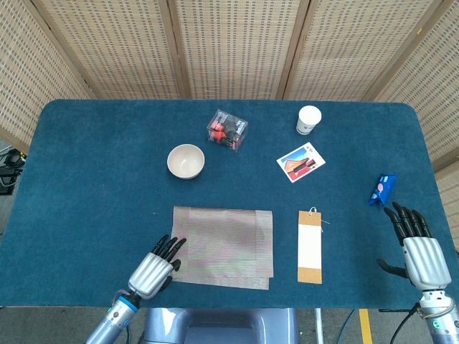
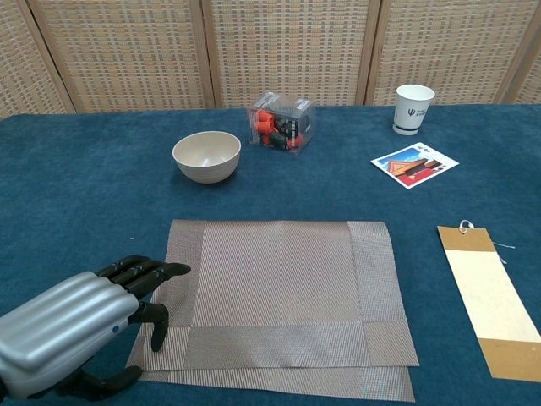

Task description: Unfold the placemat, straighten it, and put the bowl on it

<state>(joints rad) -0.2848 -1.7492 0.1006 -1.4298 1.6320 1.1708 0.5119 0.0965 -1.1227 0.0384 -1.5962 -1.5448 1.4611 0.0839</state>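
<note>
The folded grey woven placemat [image 1: 224, 246] [image 2: 279, 296] lies at the table's front middle, its lower layer showing along the near edge. My left hand [image 1: 153, 268] [image 2: 80, 326] is open at the mat's near left corner, fingertips [image 2: 169, 272] reaching over its left border. The cream bowl [image 1: 186, 160] [image 2: 206, 156] stands upright and empty behind the mat, to the left. My right hand [image 1: 418, 251] is open at the table's near right edge, far from both; the chest view does not show it.
A clear box of red items [image 1: 227, 130] [image 2: 281, 121] and a white paper cup [image 1: 309, 119] [image 2: 413, 108] stand at the back. A picture card [image 1: 300, 163] [image 2: 414, 165] and a brown-and-white tag [image 1: 310, 246] [image 2: 489, 289] lie right of the mat. A blue packet [image 1: 381, 188] lies near the right edge.
</note>
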